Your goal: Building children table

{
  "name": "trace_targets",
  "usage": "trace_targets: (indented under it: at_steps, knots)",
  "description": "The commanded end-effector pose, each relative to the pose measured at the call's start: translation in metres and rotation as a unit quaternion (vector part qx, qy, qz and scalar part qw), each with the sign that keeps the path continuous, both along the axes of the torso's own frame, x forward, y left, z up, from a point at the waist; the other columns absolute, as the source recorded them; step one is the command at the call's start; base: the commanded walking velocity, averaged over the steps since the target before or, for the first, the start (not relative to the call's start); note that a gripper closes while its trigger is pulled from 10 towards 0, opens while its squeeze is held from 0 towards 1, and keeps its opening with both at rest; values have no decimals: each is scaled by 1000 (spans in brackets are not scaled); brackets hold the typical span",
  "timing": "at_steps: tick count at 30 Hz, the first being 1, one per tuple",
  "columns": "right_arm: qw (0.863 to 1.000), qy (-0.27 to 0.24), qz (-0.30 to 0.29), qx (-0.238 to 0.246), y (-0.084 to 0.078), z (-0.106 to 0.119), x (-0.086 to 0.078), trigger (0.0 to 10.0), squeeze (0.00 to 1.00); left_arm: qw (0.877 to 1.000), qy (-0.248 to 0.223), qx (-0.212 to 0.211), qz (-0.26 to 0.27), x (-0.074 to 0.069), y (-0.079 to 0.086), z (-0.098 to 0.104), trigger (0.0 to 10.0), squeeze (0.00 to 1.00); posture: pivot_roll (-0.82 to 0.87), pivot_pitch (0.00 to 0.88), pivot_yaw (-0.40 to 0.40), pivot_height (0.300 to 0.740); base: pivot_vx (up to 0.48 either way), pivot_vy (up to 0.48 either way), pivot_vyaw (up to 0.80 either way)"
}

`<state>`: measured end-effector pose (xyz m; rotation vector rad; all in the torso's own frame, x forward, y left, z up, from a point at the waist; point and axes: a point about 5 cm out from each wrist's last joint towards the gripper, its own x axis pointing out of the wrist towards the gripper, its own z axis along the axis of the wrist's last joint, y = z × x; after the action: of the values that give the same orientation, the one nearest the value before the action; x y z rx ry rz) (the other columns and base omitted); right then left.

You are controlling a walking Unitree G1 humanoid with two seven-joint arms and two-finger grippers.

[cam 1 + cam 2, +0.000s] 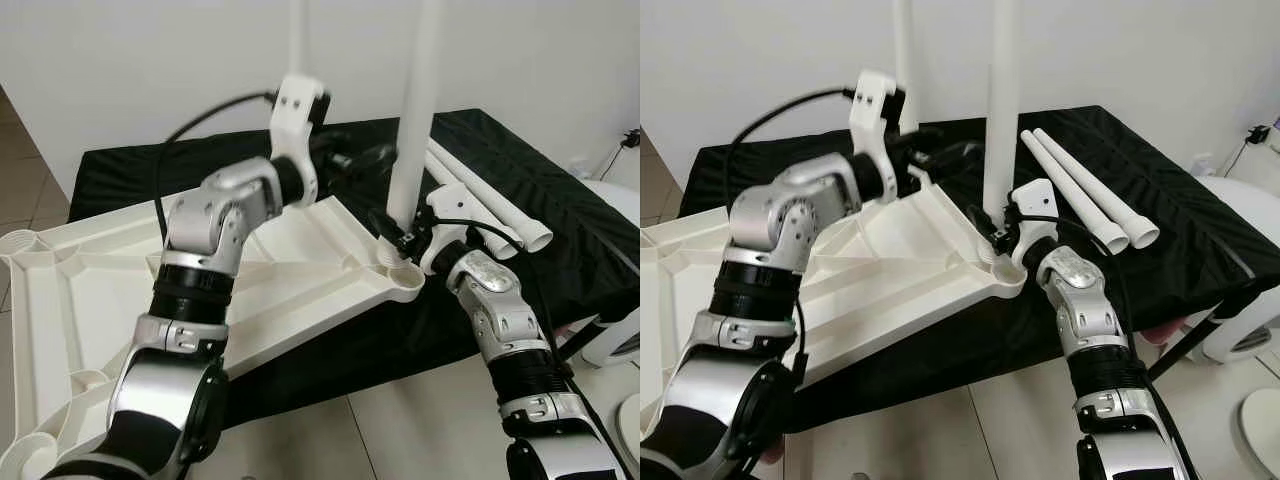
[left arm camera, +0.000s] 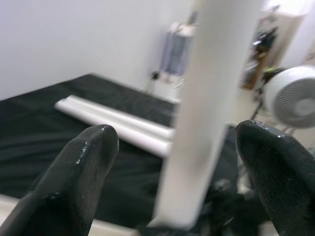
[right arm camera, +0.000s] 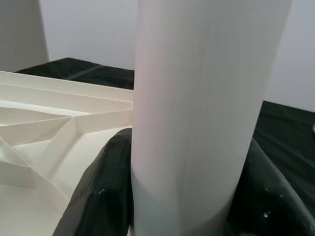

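Tabletop [image 1: 300, 270] – black cloth [image 1: 520, 190], white wall [image 1: 150, 60]

White table leg [image 3: 197, 113]: upright plastic tube, close to the lens, running out past the top edge. Right gripper [image 3: 182, 196]: two black fingers [image 3: 101, 196], one pressed against each side of the leg near its lower end. Table top [image 3: 59, 118]: white plastic, underside up, with raised ribs meeting at angles; it lies beside the leg, and the leg's foot seems to sit on it, though the joint is hidden. Black cloth [image 3: 83, 69]: behind the table top. Pale wall [image 3: 88, 29]: beyond.
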<state>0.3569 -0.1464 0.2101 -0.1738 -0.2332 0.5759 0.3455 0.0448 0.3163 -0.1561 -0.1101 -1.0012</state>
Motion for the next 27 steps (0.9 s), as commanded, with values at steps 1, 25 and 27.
trace_targets:
  at_steps: [1,25,27]
  knots:
    - [1000,-12,11,-7,1,6,2,10000,0,998,0,-8,-55,-9,-10,5,10000,0,-79,0,19,740,0,0,0]
    - [999,-19,42,-7,14,14,3,10000,0,999,-2,28,25,-1,-31,-11,10000,0,-87,3,21,740,0,0,0]
    - [999,-19,42,-7,14,14,3,10000,0,999,-2,28,25,-1,-31,-11,10000,0,-87,3,21,740,0,0,0]
